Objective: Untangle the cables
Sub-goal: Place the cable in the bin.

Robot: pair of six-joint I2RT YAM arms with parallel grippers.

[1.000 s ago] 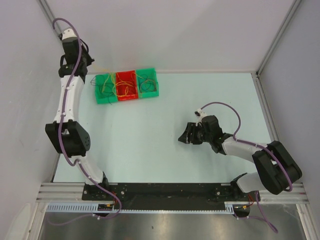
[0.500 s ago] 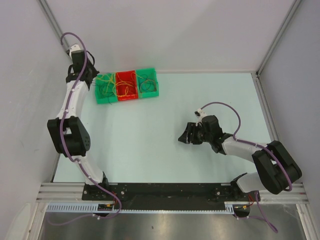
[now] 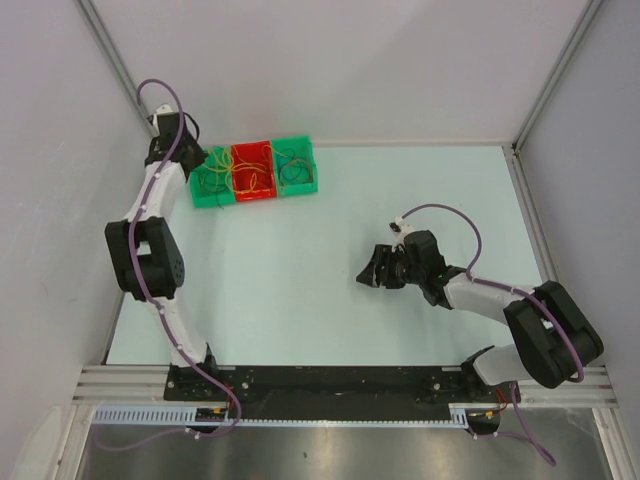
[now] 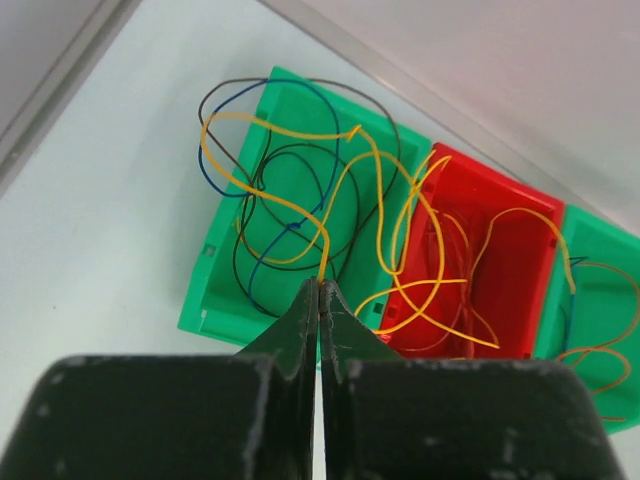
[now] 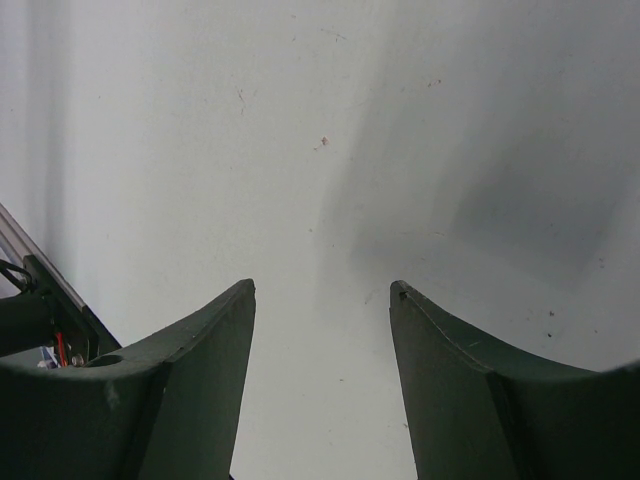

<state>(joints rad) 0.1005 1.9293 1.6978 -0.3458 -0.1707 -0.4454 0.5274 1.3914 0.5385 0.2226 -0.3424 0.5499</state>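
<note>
Three adjoining bins [image 4: 203, 300] just ahead of the left fingers [image 4: 292, 335]; cables [image 4: 352, 131] lie in them, one strand between fingertips.
</note>
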